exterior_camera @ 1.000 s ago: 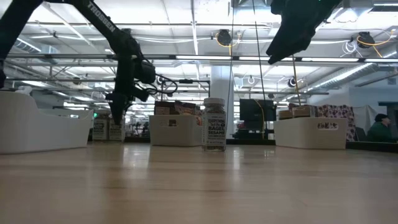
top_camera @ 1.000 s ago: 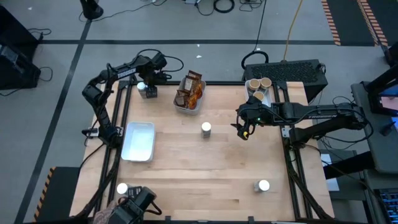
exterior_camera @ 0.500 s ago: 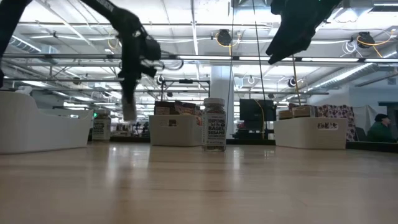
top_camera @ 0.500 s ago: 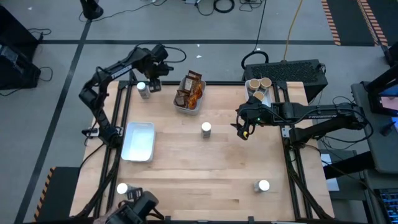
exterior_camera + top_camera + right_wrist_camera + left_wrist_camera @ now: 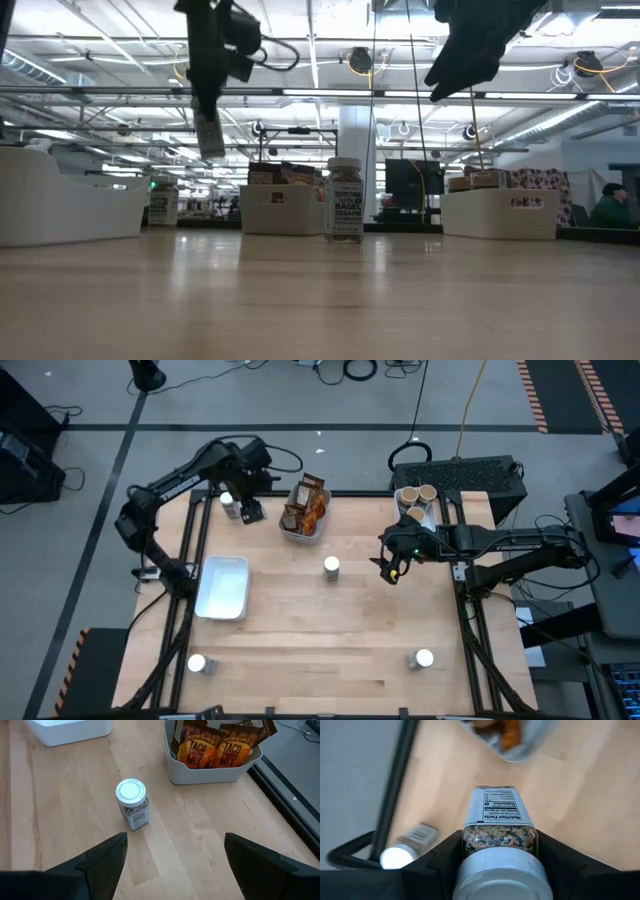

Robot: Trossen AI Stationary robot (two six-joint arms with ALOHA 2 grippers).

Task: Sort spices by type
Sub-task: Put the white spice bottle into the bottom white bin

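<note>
Jar (image 5: 209,135) lifted since before, slightly tilted, left fingers (image 5: 447,852)

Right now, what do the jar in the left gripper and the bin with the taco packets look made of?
Jar: clear glass or plastic, seasoning visible through its wall; matte white cap, probably plastic; paper label. Bin: smooth pale grey plastic, by its rounded moulded rim.
</note>
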